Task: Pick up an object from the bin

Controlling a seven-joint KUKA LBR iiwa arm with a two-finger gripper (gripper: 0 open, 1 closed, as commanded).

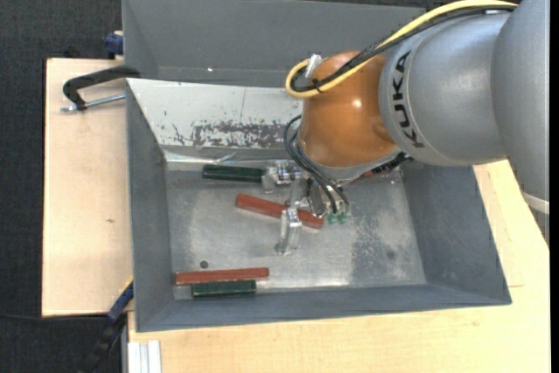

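We find the gripper [295, 224] down at the flat red bar [258, 205] mid-bin, whether open or closed we cannot tell, lift not yet done.

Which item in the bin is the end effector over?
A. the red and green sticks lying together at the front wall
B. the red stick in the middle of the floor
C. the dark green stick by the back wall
B: the end effector is over the right end of the red stick mid-floor, while the dark green stick lies further back and the front pair lies nearer the front wall.
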